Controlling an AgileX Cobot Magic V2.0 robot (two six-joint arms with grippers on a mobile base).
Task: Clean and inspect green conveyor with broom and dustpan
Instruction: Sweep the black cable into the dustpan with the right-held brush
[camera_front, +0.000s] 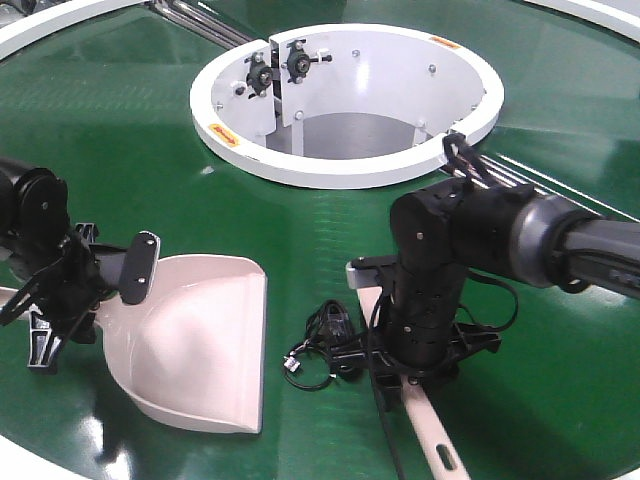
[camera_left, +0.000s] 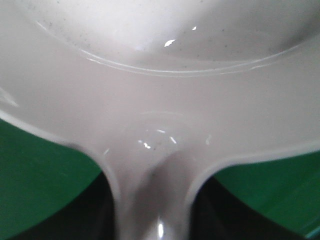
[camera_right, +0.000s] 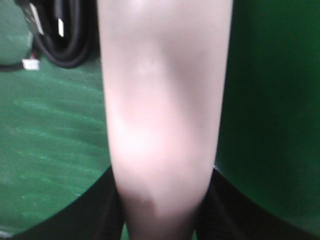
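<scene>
Gripping: left fingers (camera_front: 140, 268) closed on dustpan (camera_front: 205, 350) handle; right fingers (camera_right: 97, 215) closed on broom (camera_front: 430, 430) | orange labels (camera_front: 222, 133) on hub (camera_front: 350, 176) unreadable

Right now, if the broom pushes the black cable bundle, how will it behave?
Probably floppy: the cable bundle lies in loose loops, so it may bunch or unravel. Likely light, sliding on the glossy green conveyor. Its white connector could snag the dustpan lip.
</scene>
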